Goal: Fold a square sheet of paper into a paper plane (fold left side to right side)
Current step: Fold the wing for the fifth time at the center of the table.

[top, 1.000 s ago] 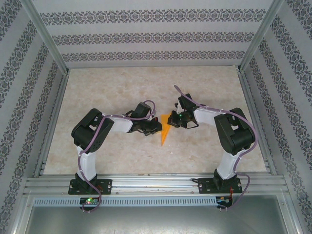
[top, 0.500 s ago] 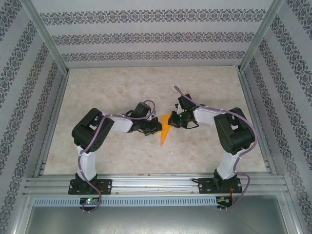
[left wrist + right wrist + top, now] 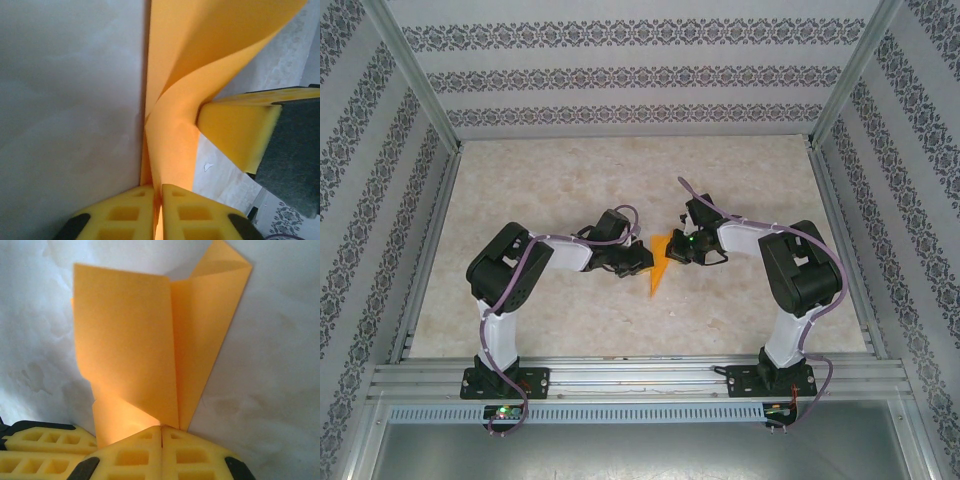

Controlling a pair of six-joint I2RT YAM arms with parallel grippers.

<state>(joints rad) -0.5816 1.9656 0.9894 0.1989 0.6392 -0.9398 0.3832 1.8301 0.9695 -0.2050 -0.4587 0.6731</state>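
**Two Grippers Met on a Folded Orange Sheet at Mid-Table**

Walls [image 3: 620, 75] papered in bands of dark floral ornament on pale grey closed in the back and both sides of the top view. A table [image 3: 570, 330] with a beige, marble-like top filled the middle of that frame. An aluminium rail [image 3: 640, 375] ran along its lower edge, and both arm bases were bolted to that rail.

The left arm [image 3: 510, 270] rose from the lower left, bent sharply at its black elbow, and reached right toward the centre. The right arm [image 3: 800, 270] mirrored it from the lower right and reached left. A purple cable looped along each arm. A small green light [image 3: 691, 238] glowed on the right wrist.

The left gripper [image 3: 638, 262] and right gripper [image 3: 678, 248] stood close together at the centre of the frame. The orange paper [image 3: 658, 272] sat between them, its narrow point aimed toward the bottom of the frame.

In the left wrist view, the left gripper [image 3: 157, 192] had its yellow fingers [image 3: 125, 215] nearly together, pinching a strip of the paper [image 3: 200, 55]. The paper curled up toward the top right of that frame. A yellow finger of the other gripper [image 3: 235, 135] touched the paper from the right.

In the right wrist view, the right gripper [image 3: 161, 429] had its pads pressed together. The lower tip of the paper [image 3: 130, 340] appeared caught at their seam. Two upright flaps of the paper met along a vertical crease above the pale table [image 3: 280, 390].
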